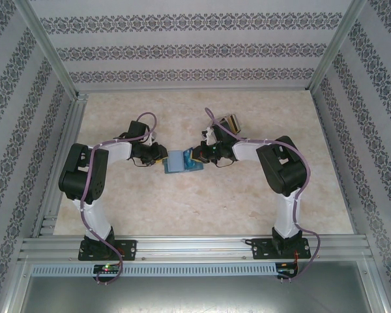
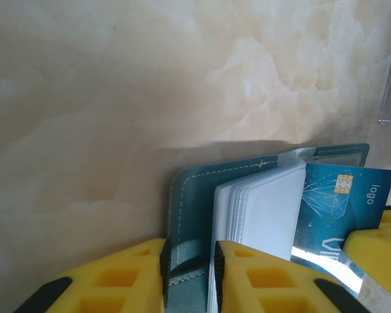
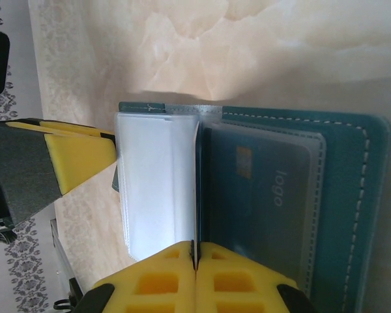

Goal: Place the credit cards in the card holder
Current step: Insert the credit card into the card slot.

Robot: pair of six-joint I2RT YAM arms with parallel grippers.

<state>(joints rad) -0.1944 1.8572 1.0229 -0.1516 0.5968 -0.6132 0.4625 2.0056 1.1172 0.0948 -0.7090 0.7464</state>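
Marble worktop: left claw part open at the wallet, right claw pressed together; blue card seemed pocketed, another due.

A high camera looked down and forward from above and behind the arm bases, which sat along the bottom of the frame, with the whole table seen from far off. The left wrist camera looked from very close past the left gripper at the frame's bottom edge. The right wrist camera did likewise past the right gripper. All three views shared the card holder. The wrist views faced it from opposite sides, and both caught the blue card.
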